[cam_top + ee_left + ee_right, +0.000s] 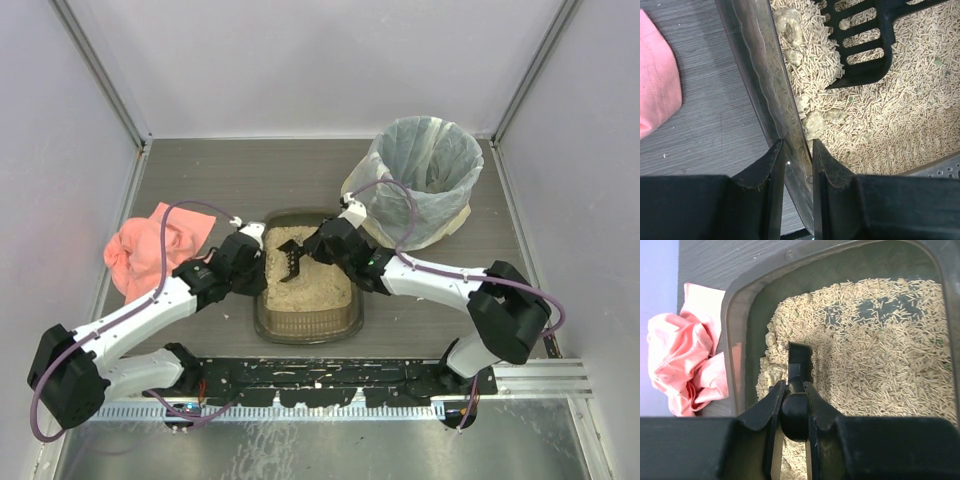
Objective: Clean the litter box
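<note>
Left gripper [798, 146] clamped on the left wall of the litter box [305, 330]; right gripper [792, 385] clenched on the scoop [884, 30] handle.
I read the box at table centre between both arms, long axis running from the near edge toward the back; the scoop's slotted head sits over the pellets [875, 355], pointing toward the left wall. Pink cloth [150, 250] left, lined bin [425, 180] far right.
</note>
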Action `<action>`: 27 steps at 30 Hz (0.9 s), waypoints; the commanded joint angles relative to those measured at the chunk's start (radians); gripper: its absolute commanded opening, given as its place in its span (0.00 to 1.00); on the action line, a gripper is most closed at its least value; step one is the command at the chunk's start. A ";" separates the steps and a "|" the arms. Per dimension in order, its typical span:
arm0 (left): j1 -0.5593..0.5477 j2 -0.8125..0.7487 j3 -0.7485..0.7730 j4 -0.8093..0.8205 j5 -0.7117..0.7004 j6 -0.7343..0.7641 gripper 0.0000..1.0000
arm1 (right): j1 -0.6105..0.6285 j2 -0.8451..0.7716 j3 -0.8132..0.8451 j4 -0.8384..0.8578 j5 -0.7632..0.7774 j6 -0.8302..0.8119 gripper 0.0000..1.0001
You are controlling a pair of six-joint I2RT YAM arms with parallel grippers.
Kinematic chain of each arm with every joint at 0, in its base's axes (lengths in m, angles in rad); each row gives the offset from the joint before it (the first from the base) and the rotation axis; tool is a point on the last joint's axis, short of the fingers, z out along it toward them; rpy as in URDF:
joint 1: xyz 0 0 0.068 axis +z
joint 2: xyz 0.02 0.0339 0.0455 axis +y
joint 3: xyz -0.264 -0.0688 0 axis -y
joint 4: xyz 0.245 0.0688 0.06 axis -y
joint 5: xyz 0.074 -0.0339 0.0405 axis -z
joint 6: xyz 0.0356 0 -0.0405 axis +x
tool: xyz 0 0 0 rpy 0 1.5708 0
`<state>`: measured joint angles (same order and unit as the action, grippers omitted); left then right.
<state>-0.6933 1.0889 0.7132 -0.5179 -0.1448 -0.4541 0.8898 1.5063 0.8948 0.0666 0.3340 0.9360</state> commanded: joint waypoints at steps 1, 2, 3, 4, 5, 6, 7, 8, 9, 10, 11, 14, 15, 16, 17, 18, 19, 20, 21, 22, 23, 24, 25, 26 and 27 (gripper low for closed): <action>0.003 0.048 0.023 0.049 0.009 0.042 0.13 | 0.054 0.066 -0.033 0.126 -0.105 0.049 0.01; 0.004 0.052 0.025 0.051 0.011 0.042 0.13 | 0.064 0.076 -0.035 0.152 -0.106 0.047 0.01; 0.005 0.058 0.028 0.051 0.012 0.043 0.12 | 0.073 0.087 -0.037 0.174 -0.142 0.043 0.01; 0.004 0.062 0.031 0.052 0.013 0.045 0.11 | 0.081 0.099 -0.037 0.192 -0.153 0.040 0.01; 0.004 0.066 0.034 0.049 0.014 0.046 0.10 | 0.090 0.110 -0.038 0.207 -0.160 0.036 0.01; 0.003 0.067 0.036 0.048 0.013 0.047 0.10 | 0.095 0.120 -0.040 0.220 -0.167 0.036 0.01; 0.003 0.067 0.038 0.048 0.011 0.048 0.09 | 0.100 0.130 -0.045 0.232 -0.172 0.037 0.01; 0.003 0.065 0.040 0.048 0.008 0.048 0.09 | 0.102 0.133 -0.053 0.244 -0.172 0.041 0.01; 0.003 0.064 0.041 0.045 0.003 0.047 0.09 | 0.104 0.131 -0.064 0.255 -0.171 0.048 0.01; 0.004 0.063 0.043 0.040 -0.002 0.044 0.09 | 0.104 0.126 -0.077 0.268 -0.165 0.054 0.01; 0.004 0.061 0.046 0.033 -0.010 0.041 0.10 | 0.103 0.117 -0.093 0.280 -0.157 0.062 0.01; 0.004 0.047 0.050 0.017 -0.041 0.026 0.19 | 0.104 0.077 -0.137 0.297 -0.126 0.080 0.01; 0.006 0.040 0.051 0.010 -0.054 0.018 0.25 | 0.104 0.060 -0.149 0.295 -0.081 0.086 0.01; 0.006 0.032 0.050 0.006 -0.060 0.012 0.28 | 0.104 0.043 -0.166 0.292 -0.063 0.094 0.01; 0.008 0.023 0.051 0.002 -0.066 0.006 0.33 | 0.103 0.025 -0.179 0.290 -0.045 0.105 0.01; 0.009 0.014 0.051 -0.003 -0.073 0.000 0.36 | 0.104 0.007 -0.190 0.290 -0.029 0.114 0.01; 0.011 0.004 0.051 -0.006 -0.076 -0.003 0.40 | 0.104 -0.011 -0.201 0.288 -0.013 0.124 0.01; 0.013 -0.006 0.053 -0.010 -0.077 -0.008 0.44 | 0.103 -0.029 -0.211 0.288 0.001 0.135 0.01; 0.014 -0.015 0.058 -0.020 -0.081 -0.011 0.49 | 0.104 -0.044 -0.222 0.286 0.016 0.144 0.01; 0.015 -0.025 0.066 -0.029 -0.084 -0.012 0.54 | 0.103 -0.061 -0.231 0.285 0.028 0.155 0.01; 0.015 -0.034 0.074 -0.039 -0.088 -0.012 0.57 | 0.103 -0.075 -0.241 0.287 0.038 0.167 0.01; 0.017 -0.045 0.087 -0.051 -0.095 -0.012 0.60 | 0.104 -0.090 -0.250 0.290 0.049 0.179 0.01; 0.017 -0.056 0.097 -0.064 -0.105 -0.012 0.64 | 0.104 -0.103 -0.259 0.297 0.058 0.191 0.01; 0.019 -0.069 0.106 -0.078 -0.116 -0.012 0.69 | 0.104 -0.113 -0.268 0.304 0.066 0.203 0.01; 0.018 -0.083 0.116 -0.092 -0.127 -0.013 0.73 | 0.104 -0.123 -0.277 0.309 0.076 0.213 0.01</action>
<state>-0.6819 1.0695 0.7574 -0.5823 -0.2195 -0.4583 0.9791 1.4460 0.6483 0.3725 0.3878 1.0813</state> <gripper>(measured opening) 0.671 0.234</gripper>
